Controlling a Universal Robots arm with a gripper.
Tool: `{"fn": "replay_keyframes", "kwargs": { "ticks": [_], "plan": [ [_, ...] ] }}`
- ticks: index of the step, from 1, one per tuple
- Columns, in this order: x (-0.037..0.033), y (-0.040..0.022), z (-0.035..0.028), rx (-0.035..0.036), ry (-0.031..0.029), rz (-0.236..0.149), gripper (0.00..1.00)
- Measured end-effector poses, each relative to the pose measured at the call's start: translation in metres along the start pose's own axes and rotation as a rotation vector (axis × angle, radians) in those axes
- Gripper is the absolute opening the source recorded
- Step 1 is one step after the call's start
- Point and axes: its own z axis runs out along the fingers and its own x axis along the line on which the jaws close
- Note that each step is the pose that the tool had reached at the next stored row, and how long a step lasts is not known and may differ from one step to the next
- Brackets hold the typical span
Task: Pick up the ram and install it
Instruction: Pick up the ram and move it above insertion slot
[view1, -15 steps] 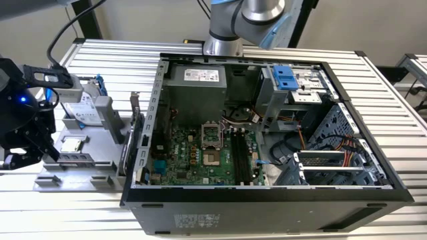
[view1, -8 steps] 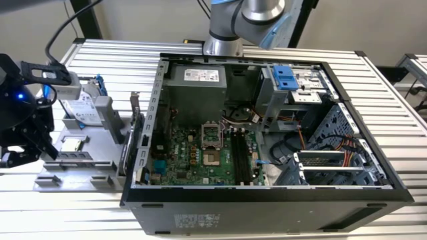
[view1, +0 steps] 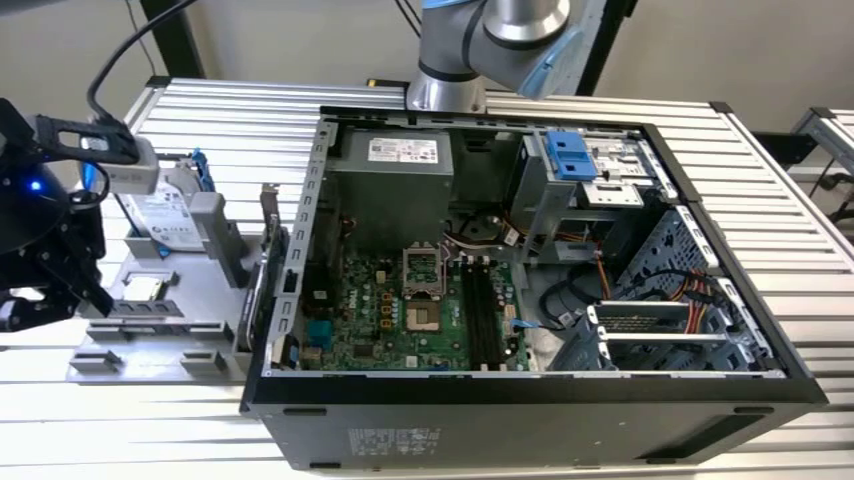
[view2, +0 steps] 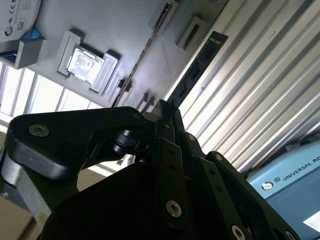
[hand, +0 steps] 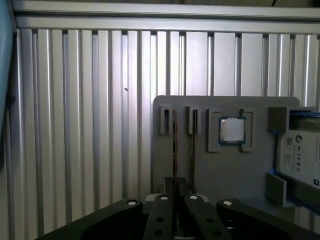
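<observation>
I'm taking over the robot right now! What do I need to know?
The gripper is low at the grey holder, gripping the ram.
The ram is held above its empty holder slot; it is the stick farther from the processor.
Done: the gripper has reached the ram.
Left: the ram is not yet in the open computer case.
</observation>
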Motion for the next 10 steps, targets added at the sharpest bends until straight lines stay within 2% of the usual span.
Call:
{"fn": "replay_keyframes", "kwargs": {
  "ticks": [10],
  "plan": [
    [-0.0003,0.0001,-0.0083,0.0000,0.0001,0.000,0.00]
  ]
}}
